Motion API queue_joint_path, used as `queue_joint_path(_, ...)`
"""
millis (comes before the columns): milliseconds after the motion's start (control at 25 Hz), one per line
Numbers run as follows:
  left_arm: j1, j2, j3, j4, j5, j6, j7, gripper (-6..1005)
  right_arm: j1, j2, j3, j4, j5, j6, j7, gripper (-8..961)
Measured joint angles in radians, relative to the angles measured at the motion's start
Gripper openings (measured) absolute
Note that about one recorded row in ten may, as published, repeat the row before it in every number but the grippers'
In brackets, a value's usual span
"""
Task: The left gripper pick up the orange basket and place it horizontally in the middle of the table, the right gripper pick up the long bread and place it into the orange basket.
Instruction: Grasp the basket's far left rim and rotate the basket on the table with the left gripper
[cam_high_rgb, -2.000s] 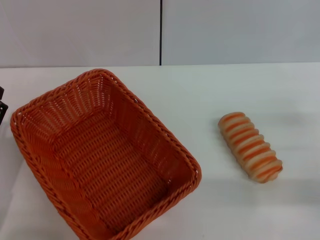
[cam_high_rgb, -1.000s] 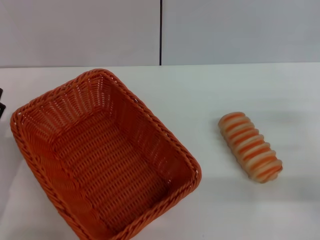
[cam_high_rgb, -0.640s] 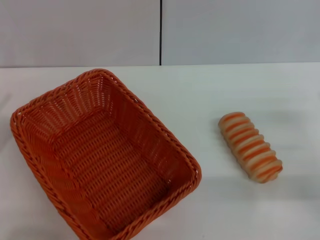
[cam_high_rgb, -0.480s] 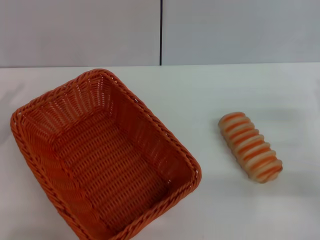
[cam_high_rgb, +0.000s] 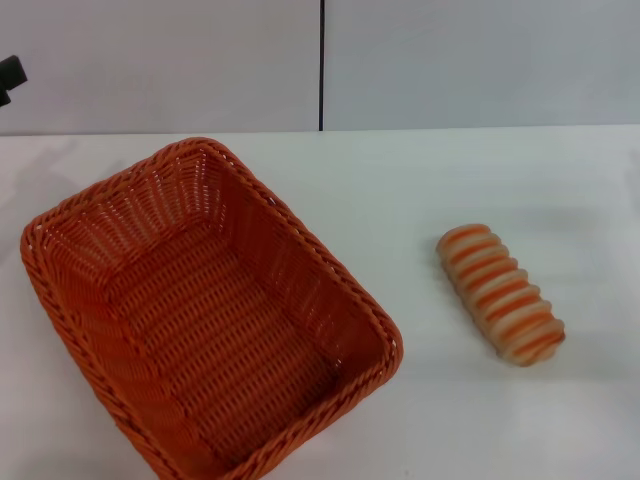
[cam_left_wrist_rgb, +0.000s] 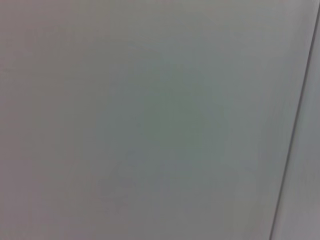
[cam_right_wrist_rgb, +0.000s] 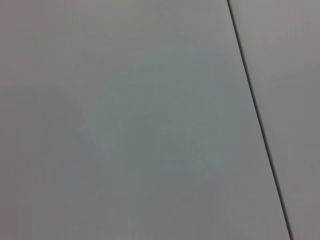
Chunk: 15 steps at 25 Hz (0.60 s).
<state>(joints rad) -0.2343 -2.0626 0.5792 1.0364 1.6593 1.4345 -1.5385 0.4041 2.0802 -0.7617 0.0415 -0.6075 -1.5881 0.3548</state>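
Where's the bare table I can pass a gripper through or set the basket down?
Open table lies between the orange basket and the long bread, and behind both, toward the wall. The near-left is crowded by the basket. The left gripper shows only at the far-left edge.

I see only a grey wall (cam_high_rgb: 470, 60) behind, split by a dark vertical seam (cam_high_rgb: 321, 65).

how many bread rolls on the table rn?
1. The long bread lies on the white table, to the right of the orange basket and apart from it. The basket is empty.
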Motion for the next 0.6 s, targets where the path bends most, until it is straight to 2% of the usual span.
queue_joint_path(120,-0.005,0.002,0.006,0.028,0.022,-0.004,-0.035,799,-0.003,0.003,0.002,0.004,0.002,-0.014,0.001,573)
queue_joint_path(200,-0.021,0.004,0.038,0.18,0.135,0.004,-0.166,799,-0.005,0.003,0.002,0.006,0.002,-0.033,0.002,573)
queue_joint_path(240,-0.021,0.004,0.038,0.18,0.135,0.004,-0.166,799,-0.007,0.004,0.002,0.007,0.002,-0.042,0.003,573)
queue_joint_path(280,-0.033,0.004,0.068,0.258,0.206,0.007,-0.264,799,-0.008,0.004,0.002,0.008,0.002,-0.048,0.004,573)
queue_joint_path(360,-0.033,0.004,0.068,0.258,0.206,0.007,-0.264,799,-0.009,0.004,-0.002,0.009,0.001,-0.06,0.006,573)
queue_joint_path(400,-0.072,0.005,0.12,0.381,0.318,0.046,-0.426,799,-0.009,0.004,-0.004,0.009,0.0,-0.069,0.008,573)
queue_joint_path(440,-0.097,0.005,0.154,0.446,0.38,0.074,-0.492,799,-0.01,0.003,-0.004,0.009,0.0,-0.078,0.01,573)
queue_joint_path(600,-0.165,0.005,0.224,0.54,0.522,0.126,-0.624,798,-0.024,0.0,0.0,-0.002,-0.001,-0.106,0.053,573)
